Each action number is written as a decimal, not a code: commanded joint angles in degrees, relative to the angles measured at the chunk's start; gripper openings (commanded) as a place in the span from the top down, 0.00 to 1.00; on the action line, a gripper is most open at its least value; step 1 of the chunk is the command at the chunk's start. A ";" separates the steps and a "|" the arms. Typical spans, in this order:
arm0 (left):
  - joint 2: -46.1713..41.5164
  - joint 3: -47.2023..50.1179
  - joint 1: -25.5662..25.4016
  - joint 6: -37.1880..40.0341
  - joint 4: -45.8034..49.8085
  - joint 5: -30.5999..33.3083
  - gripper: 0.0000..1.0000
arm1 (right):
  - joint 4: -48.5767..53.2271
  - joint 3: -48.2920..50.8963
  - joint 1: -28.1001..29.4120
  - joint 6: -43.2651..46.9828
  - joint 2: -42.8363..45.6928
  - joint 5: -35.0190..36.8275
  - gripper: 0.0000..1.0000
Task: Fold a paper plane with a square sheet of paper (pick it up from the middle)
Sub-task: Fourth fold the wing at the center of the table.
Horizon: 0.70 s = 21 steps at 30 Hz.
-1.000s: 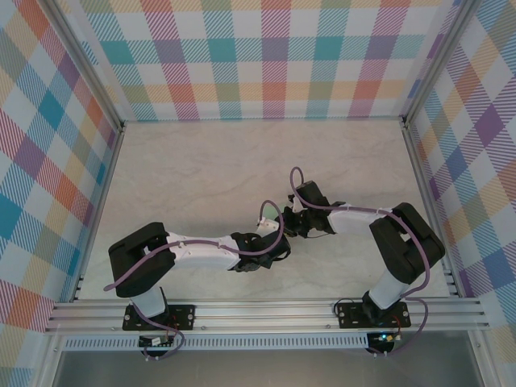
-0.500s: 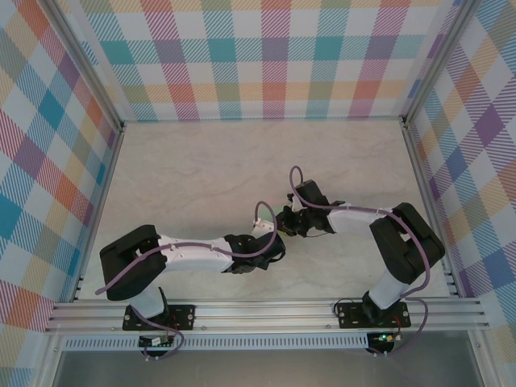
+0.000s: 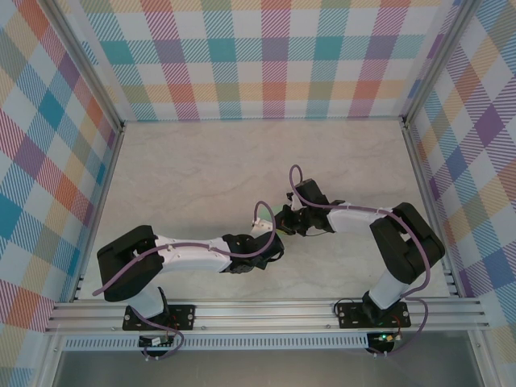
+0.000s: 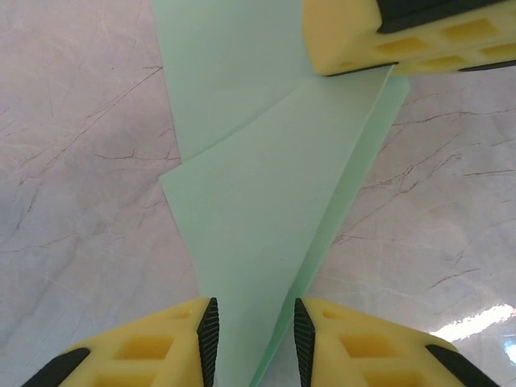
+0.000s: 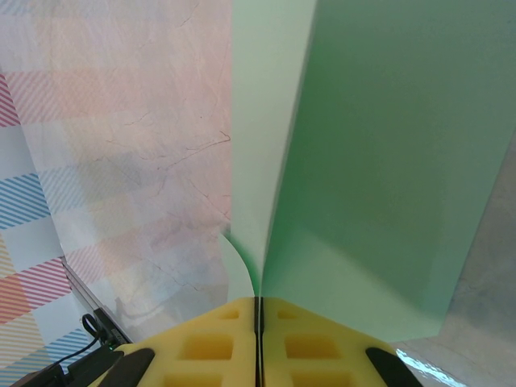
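Mint-green paper plane, already creased into a narrow dart, lies mid-table between the arms, right gripper pinched tight on its fold and left gripper jaws apart astride one end, so little beyond setting it down seems left

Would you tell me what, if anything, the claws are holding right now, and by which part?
The right claw is shut on the paper plane, pinching it along a fold. The left claw stands open astride the narrow end, not gripping.

Lab test cell, plaid walls, aluminium frame, marble tabletop
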<state>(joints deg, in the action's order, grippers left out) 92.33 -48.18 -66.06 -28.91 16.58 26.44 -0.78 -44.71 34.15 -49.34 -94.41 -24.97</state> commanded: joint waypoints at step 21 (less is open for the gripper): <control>2.59 -1.42 1.20 2.77 2.13 2.25 0.67 | 0.51 -1.63 0.21 -0.39 -1.13 -1.09 0.92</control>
<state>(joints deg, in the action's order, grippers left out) 94.78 -48.49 -65.43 -27.14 17.30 27.18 -0.78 -44.82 34.15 -49.32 -94.83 -25.12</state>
